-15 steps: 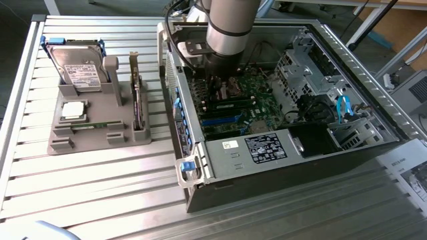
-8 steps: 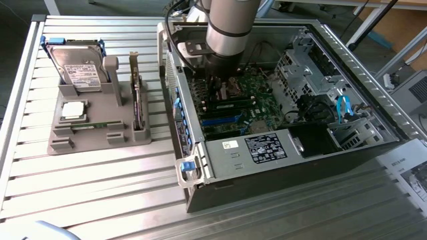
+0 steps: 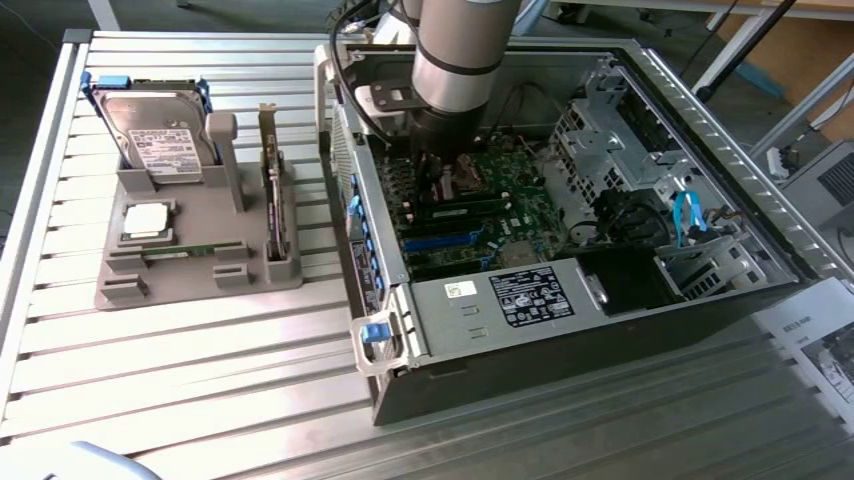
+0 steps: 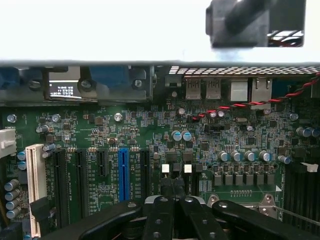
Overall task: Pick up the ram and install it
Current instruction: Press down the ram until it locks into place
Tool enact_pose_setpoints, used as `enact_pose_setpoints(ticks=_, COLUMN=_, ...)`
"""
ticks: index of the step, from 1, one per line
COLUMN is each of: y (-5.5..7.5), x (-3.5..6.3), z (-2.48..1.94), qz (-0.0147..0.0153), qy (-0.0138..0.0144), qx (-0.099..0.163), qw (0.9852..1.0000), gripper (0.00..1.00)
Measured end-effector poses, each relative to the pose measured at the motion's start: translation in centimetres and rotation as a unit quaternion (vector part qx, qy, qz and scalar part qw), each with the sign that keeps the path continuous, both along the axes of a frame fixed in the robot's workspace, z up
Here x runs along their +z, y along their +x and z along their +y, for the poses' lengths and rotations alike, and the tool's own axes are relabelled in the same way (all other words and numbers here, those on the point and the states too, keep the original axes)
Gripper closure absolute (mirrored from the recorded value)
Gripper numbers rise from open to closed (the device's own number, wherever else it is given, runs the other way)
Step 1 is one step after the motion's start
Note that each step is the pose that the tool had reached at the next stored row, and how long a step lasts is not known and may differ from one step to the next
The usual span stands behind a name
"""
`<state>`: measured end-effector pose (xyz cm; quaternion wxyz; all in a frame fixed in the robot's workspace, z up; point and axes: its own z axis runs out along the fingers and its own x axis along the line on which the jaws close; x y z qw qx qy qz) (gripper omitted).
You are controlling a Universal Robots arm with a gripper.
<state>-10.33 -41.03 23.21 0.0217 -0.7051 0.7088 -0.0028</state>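
Note:
A ram [image 3: 180, 250], a thin green stick, lies flat in the grey holder [image 3: 174, 285] on the exterior view's left, outside the computer. My gripper [image 3: 445, 172] is far from it, lowered inside the open computer case [image 3: 587, 300] above the green motherboard [image 4: 150, 135]. In the wrist view the black fingers [image 4: 159, 210] are pressed together, so the gripper [image 4: 172, 195] is shut, and I see nothing held between them. It hovers beside the processor socket [image 4: 245, 200], with the dark memory slots [image 4: 300, 190] off to one side and the blue card slot [image 4: 123, 172] to the other.
The holder also carries a hard drive [image 3: 160, 135], a square silver processor [image 3: 147, 220] and an upright dark expansion card [image 3: 274, 200]. Inside the case are a power supply [image 3: 534, 295], a drive cage [image 3: 601, 130] and blue cables [image 3: 687, 215]. The case walls stand close around the arm.

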Motion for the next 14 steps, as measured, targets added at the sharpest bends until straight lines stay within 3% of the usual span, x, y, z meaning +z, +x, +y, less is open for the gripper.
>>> enact_pose_setpoints(ticks=14, y=0.00, x=-0.13, z=0.00, qz=-0.0001, qy=0.0001, qx=0.000, qw=1.0000, gripper=0.90)
